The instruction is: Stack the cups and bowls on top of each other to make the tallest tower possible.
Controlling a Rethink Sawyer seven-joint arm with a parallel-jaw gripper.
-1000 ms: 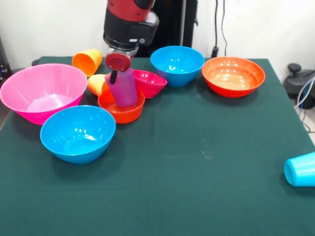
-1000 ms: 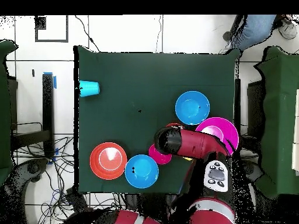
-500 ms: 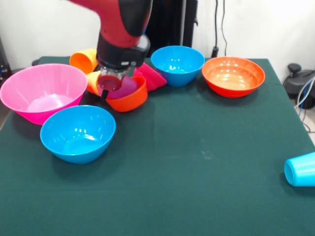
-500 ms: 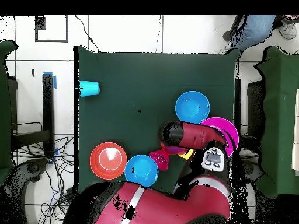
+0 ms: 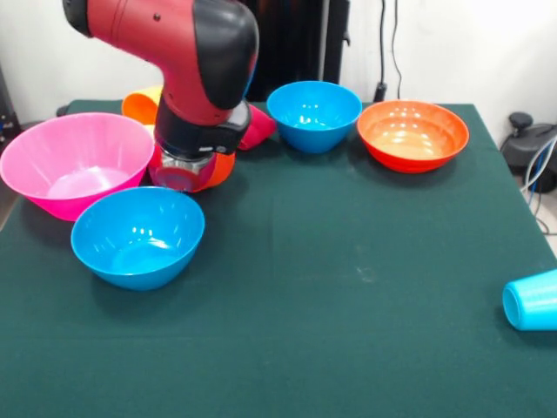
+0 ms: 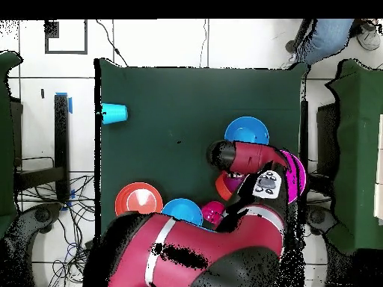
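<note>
My gripper (image 5: 178,177) is low over the table between the large pink bowl (image 5: 74,161) and the near blue bowl (image 5: 137,235). The arm hides whether it holds anything. The small orange bowl (image 5: 219,165) shows only as a sliver right beside the gripper. The small magenta bowl (image 5: 258,124) sits tilted behind the arm. An orange cup (image 5: 137,104) lies at the back. The purple cup and the yellow-orange cup are hidden. The light blue cup (image 5: 531,300) lies on its side at the right edge. In the overhead view the gripper (image 6: 218,155) is beside a blue bowl (image 6: 247,131).
A second blue bowl (image 5: 313,113) and the wide orange-red bowl (image 5: 412,132) stand at the back right. In the overhead view the arm covers much of the bowl cluster. The light blue cup (image 6: 114,113) lies far from it. A person's legs (image 6: 322,37) show beyond the table.
The arm swung down and toward the pink bowl. It now covers the purple cup and most of the small orange bowl, which tipped. The magenta bowl was pushed back.
</note>
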